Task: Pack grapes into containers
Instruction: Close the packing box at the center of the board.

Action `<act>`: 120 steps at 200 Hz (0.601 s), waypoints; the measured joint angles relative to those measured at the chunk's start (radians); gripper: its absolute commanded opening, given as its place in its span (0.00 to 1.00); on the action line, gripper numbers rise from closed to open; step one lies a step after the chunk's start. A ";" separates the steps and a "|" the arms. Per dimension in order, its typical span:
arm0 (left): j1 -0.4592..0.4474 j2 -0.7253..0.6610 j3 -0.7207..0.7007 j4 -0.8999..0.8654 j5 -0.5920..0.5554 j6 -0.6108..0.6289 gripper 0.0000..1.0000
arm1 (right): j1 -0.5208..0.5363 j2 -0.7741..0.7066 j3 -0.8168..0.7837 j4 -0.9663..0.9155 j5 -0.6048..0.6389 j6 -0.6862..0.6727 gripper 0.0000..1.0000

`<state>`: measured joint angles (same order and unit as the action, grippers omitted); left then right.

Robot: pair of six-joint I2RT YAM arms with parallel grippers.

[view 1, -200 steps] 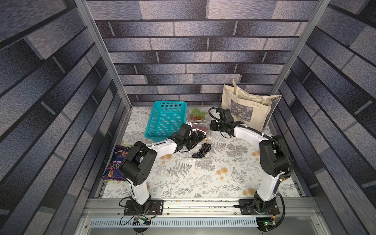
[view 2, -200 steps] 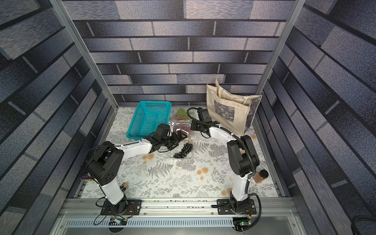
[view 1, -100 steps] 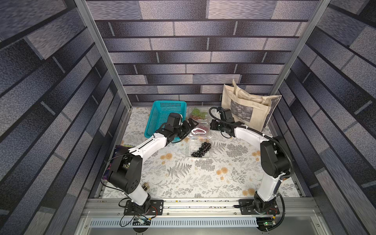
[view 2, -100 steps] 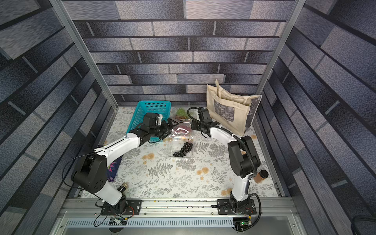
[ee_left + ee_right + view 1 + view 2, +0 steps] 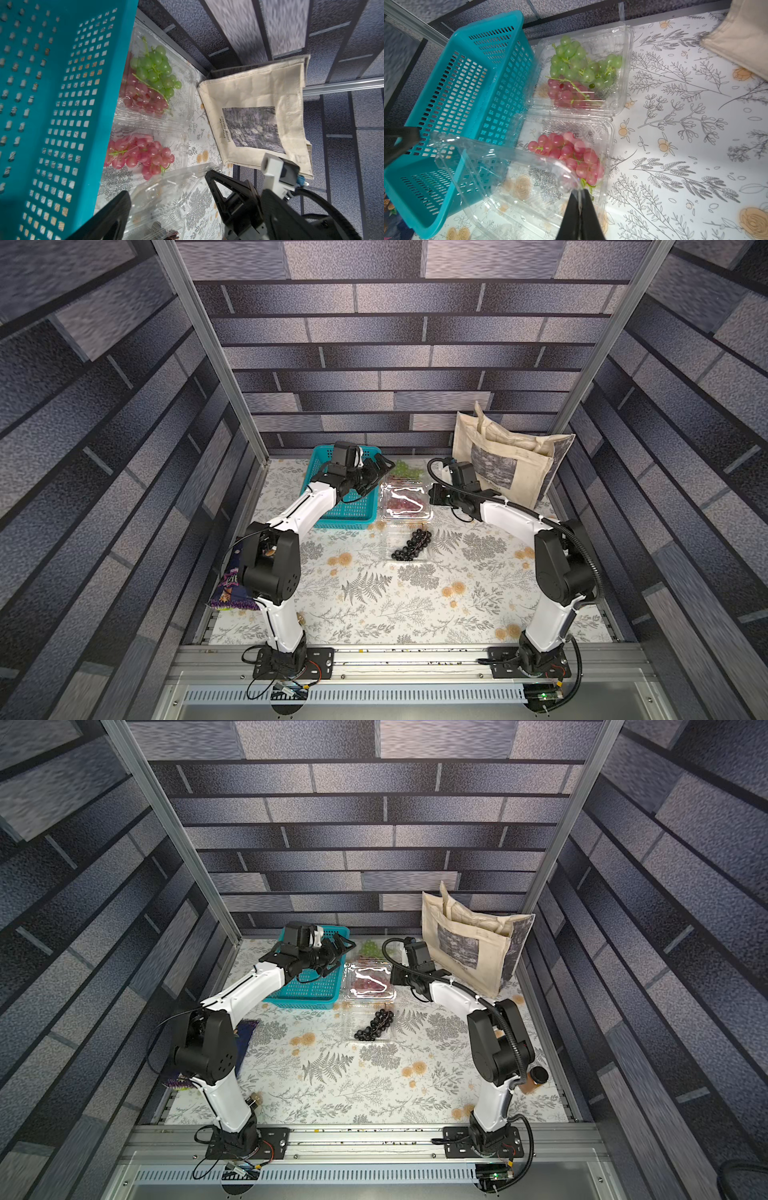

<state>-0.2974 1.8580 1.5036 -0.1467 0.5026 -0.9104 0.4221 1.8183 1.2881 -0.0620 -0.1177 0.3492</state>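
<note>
Black grapes (image 5: 411,545) lie in a clear container (image 5: 392,532).

Black grapes (image 5: 161,231) cropped at edge, purple packet (image 5: 227,591), perhaps snacks, half-hidden

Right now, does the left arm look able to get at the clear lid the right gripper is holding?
Probably yes. The left gripper is open, and the lid, pinched at one edge by the right gripper, shows just ahead between its fingers. The teal basket sits alongside, not across.
</note>
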 measured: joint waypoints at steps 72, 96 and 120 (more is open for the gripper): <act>0.004 0.144 0.119 0.016 0.117 0.040 1.00 | 0.000 -0.024 -0.014 0.018 -0.023 -0.022 0.05; 0.004 0.173 0.145 0.040 0.173 0.043 1.00 | 0.000 -0.024 -0.014 0.018 -0.022 -0.022 0.06; 0.005 0.178 0.147 0.057 0.227 0.045 1.00 | 0.000 -0.023 -0.014 0.018 -0.021 -0.022 0.07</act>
<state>-0.2924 2.0357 1.6505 -0.0895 0.7300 -0.8658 0.4221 1.7954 1.2739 -0.0437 -0.1390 0.3271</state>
